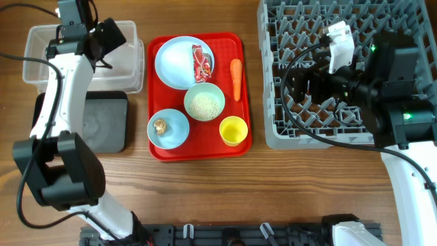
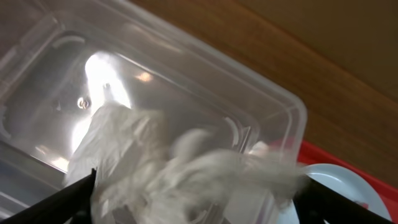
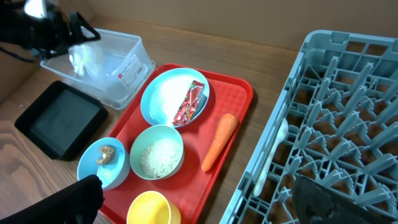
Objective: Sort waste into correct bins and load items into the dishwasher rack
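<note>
Tub [image 2: 186, 68] sits under wide-spread left fingers [image 2: 59, 199], blurred white wad [image 2: 143, 162], perhaps tissue, between; right fingers [image 3: 68, 199] also apart.

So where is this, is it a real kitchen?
Probably not a real kitchen; it looks more like a practice table for clearing dishes. A grey dishwasher rack sits straight on a bare wooden table, beside a loaded red serving tray, with no sink or counter in view.

Serving tray [image 1: 229, 44] is listed as red; plate [image 1: 174, 61], pale blue; wrapper [image 1: 201, 63], red-and-white (printed); carrot [image 1: 235, 78], orange; cup [image 1: 233, 130], yellow; rice [image 1: 204, 104], white; rack [image 1: 321, 141], grey; shallow tray [image 1: 109, 124], black; tub [image 1: 41, 48], clear.
</note>
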Robot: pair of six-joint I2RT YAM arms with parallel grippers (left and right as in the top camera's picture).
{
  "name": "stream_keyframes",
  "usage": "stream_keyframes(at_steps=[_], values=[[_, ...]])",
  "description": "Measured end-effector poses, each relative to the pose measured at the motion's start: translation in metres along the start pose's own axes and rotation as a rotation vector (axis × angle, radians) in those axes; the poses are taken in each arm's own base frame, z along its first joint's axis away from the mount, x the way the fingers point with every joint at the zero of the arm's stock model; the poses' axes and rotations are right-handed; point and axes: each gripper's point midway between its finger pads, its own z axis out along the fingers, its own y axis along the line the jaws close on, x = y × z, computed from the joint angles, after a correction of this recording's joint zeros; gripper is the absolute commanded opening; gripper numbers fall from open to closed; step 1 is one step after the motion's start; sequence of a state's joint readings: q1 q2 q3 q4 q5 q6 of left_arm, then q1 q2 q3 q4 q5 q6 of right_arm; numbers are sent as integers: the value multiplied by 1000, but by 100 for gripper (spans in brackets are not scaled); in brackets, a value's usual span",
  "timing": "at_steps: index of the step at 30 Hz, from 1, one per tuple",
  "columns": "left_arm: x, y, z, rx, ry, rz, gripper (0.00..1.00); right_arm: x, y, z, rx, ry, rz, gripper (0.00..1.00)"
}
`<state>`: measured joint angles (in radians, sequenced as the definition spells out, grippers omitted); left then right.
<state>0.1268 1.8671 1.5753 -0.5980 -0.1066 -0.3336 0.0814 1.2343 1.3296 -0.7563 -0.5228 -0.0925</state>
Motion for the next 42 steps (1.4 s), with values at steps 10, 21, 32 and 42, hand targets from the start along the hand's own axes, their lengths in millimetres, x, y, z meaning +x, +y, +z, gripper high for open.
stream_keyframes(at_steps=[10, 21, 32, 42], values=[[0, -25, -16, 157, 24, -4, 58, 1, 0, 0, 0, 4, 2, 100], [9, 33, -33, -72, 61, -224, 70, 4, 0, 0, -1, 16, 10, 100], [22, -35, -43, 333, 154, 68, 95, 5, 0, 0, -2, 18, 11, 100], [80, -76, -16, 398, 323, 169, 97, 5, 0, 0, -2, 19, 11, 100]])
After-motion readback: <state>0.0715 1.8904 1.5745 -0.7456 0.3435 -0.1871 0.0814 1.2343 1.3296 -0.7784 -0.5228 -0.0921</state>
